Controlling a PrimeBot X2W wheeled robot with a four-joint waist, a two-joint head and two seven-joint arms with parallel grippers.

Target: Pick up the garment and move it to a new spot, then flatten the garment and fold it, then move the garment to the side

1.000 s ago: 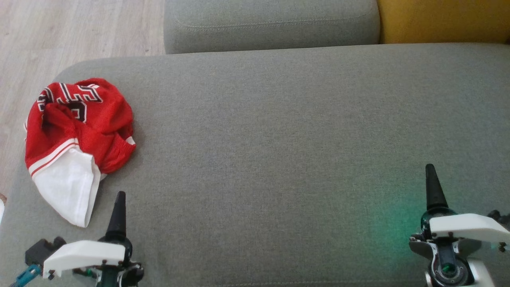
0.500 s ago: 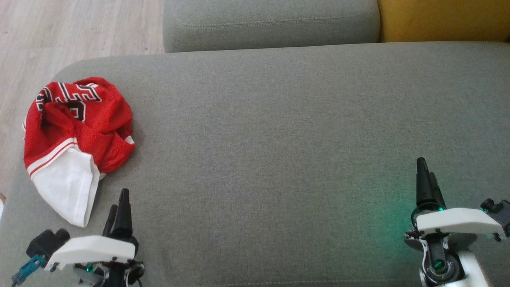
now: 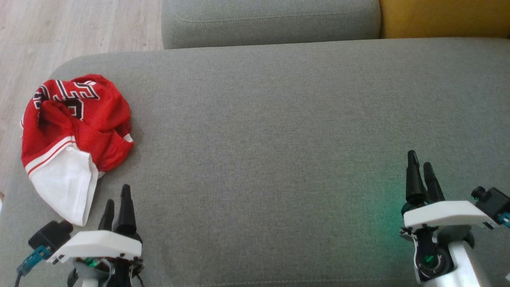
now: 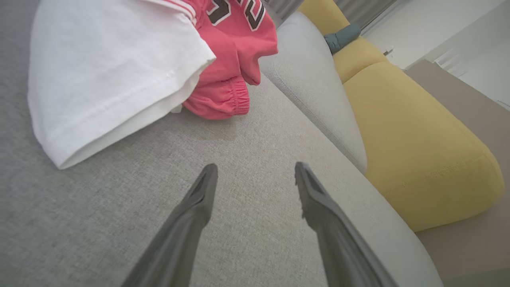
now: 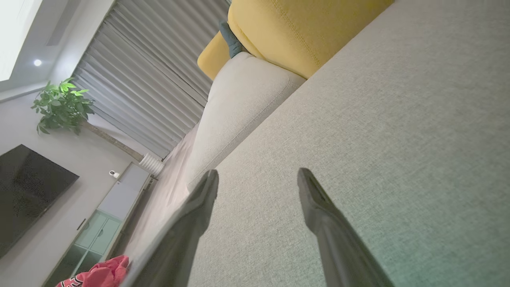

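Since the garment lies bunched at the cushion's left end, just ahead-left of the left gripper, that arm is nearer; both it and the right gripper are wide open, empty

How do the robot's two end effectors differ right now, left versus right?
The left end effector is close to the red and white garment, not touching it; the right end effector is far from it, across the grey seat. A green glow tints the fabric by the right one, none by the left. Both are open and empty.
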